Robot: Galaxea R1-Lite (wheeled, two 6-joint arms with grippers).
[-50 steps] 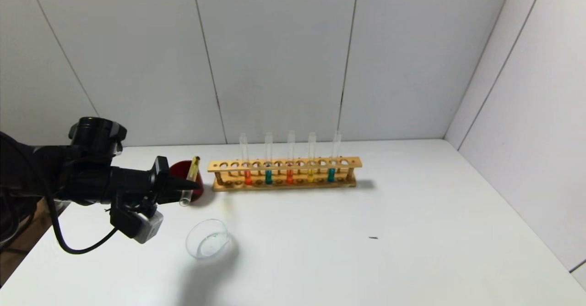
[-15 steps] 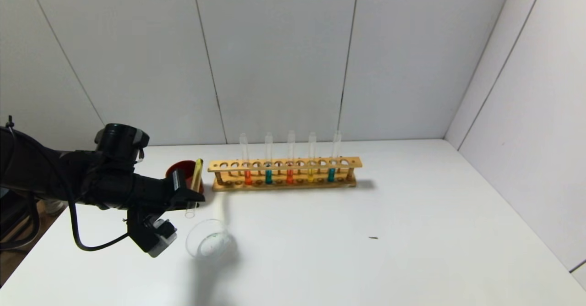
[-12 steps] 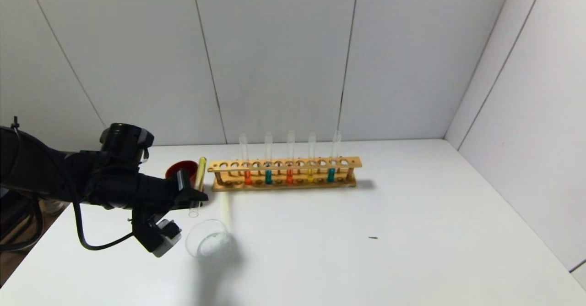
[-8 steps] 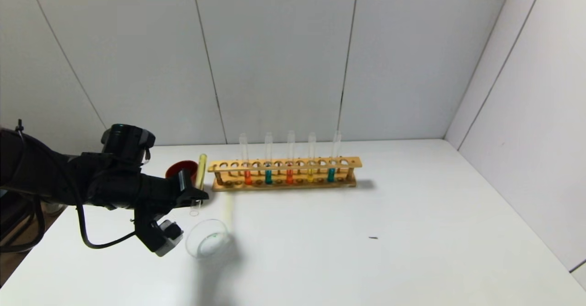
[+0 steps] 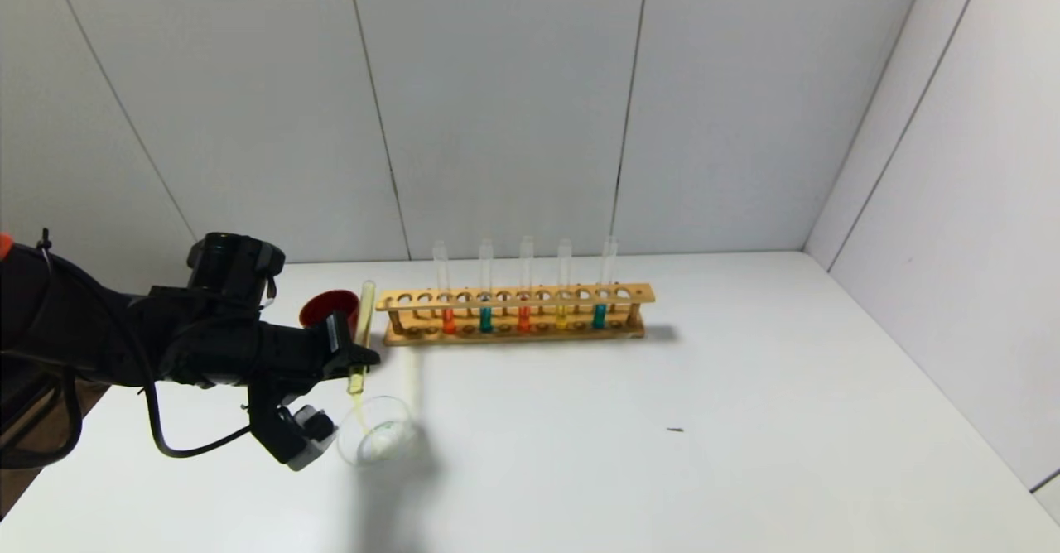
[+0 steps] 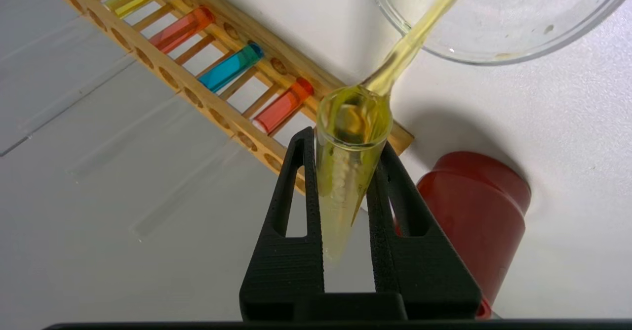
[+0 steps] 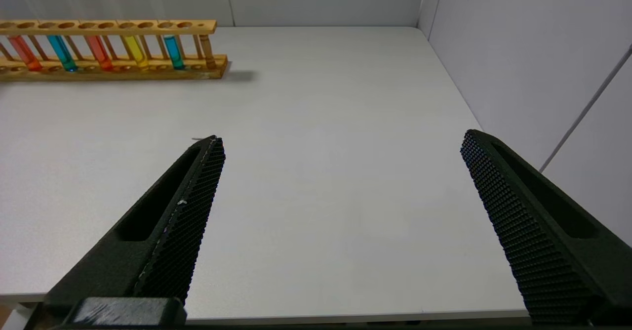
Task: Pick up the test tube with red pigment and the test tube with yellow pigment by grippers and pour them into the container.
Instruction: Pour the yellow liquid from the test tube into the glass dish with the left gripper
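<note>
On the table (image 5: 662,387), the rack (image 5: 515,314) stands toward the back wall with five tubes upright in it. The cup (image 5: 327,309) sits just beside the rack's left end. The dish (image 5: 377,430) lies nearer the robot, in front of the cup and the rack's left end. The left gripper (image 5: 364,360) reaches in from the left between cup and dish, and the tube (image 5: 361,338) in its fingers (image 6: 301,182) hangs mouth-down over the dish's back rim. The right gripper (image 7: 340,147) hovers over the table's right part, well apart from the rack.
</note>
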